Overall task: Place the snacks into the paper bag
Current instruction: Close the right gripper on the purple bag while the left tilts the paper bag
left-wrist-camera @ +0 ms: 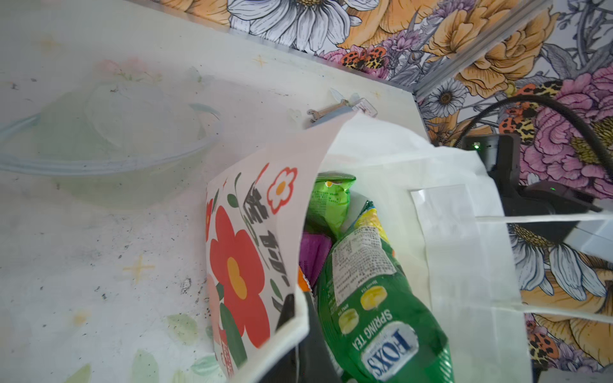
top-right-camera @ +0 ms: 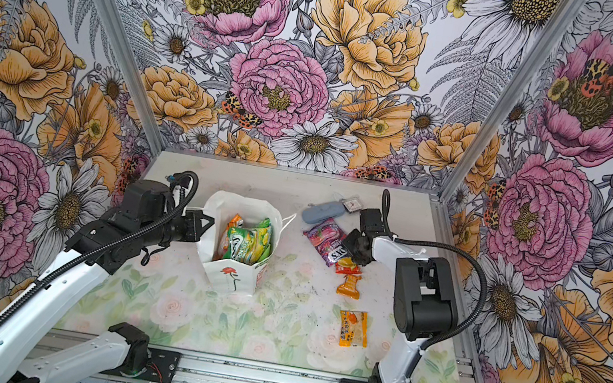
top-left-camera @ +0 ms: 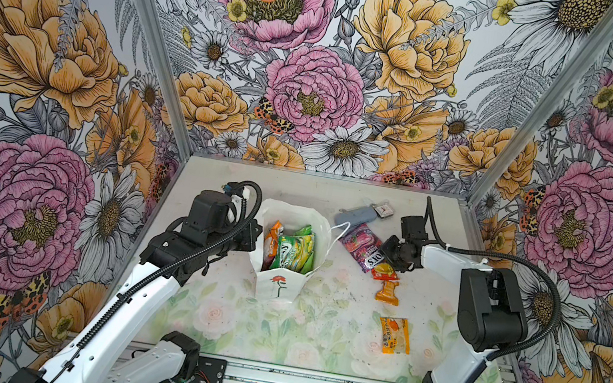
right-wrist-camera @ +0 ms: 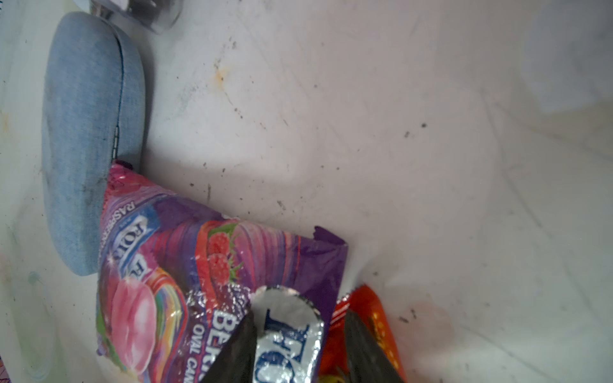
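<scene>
1. The paper bag stands upright with its mouth open on the counter. A red rose is drawn on its front wall.
2. The left gripper sits at the bag's rim on the left-arm side. Its fingers are closed, with the bag's paper wall pinched between them.
3. Inside the bag:
   - a green FOXS packet
   - a lighter green packet
   - an orange packet
   - a purple packet, seen only in the left wrist view
4. Four snacks lie outside the bag, all on its right-arm side. Nearest is the pink-purple FOXS packet. It lies just past the bag's cord handle, which hangs outward on that side.
5. The right gripper is over the end of that packet farthest from the bag. Its fingers stand apart, astride the silver-labelled end. A gap shows beside one finger, so nothing is clamped.
6. Things in the way:
   - The red-yellow packet touches the same end and lies partly under one finger.
   - The grey-blue case lies toward the back wall and touches the pink-purple packet's far corner.
   - A small square tag lies just past the case.
7. A twisted orange packet lies against the red-yellow packet, toward the front. A flat orange packet lies apart from the others, farther forward, well clear of the bag.
</scene>
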`<state>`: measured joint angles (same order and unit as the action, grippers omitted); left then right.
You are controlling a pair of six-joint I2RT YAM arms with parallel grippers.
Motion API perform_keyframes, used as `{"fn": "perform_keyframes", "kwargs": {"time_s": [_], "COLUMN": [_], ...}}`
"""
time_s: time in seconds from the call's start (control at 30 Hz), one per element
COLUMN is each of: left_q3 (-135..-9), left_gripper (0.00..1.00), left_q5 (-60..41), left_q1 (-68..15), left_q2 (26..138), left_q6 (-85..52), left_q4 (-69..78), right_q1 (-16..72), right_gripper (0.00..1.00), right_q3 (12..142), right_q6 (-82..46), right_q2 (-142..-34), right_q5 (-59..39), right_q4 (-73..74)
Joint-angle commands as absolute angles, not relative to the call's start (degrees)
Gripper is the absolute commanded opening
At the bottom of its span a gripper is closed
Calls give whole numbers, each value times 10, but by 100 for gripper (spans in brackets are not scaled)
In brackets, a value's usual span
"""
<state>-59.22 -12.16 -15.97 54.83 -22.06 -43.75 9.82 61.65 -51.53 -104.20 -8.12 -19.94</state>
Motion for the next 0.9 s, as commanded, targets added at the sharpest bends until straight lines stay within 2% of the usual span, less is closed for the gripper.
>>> {"fn": "perform_keyframes", "kwargs": {"time_s": [0.0,0.33,0.53,0.77,0.8,0.87], "left_q3": [-596,-601,-578,-575,-574,-573], "left_gripper": [0,0,0,0,0,0], "left_q5": [-158,-135,-138,-142,-143,-145], "left_q1": [-121,-114,-107,-103,-103,-103], "left_q2": [558,566,544,540,539,539], "left_q6": [-178,-154,-158,-162,-164,-165], "left_q4": [-421,-431,-417,-411,-410,-408], "right_q1": [102,98,101,103,103,103], "right_gripper": [47,43,33,33,31,14], "right_q3": [607,632,640,624,621,608], "right_q6": [-520,-528,-554,-585,-589,-597], "right_q2": [-1026,-1052,-1073,-1090,-1089,-1077], "right_q5": [-59,-110,-131,-150,-152,-156], "right_q4": [-196,-174,-153,-113,-104,-83]}}
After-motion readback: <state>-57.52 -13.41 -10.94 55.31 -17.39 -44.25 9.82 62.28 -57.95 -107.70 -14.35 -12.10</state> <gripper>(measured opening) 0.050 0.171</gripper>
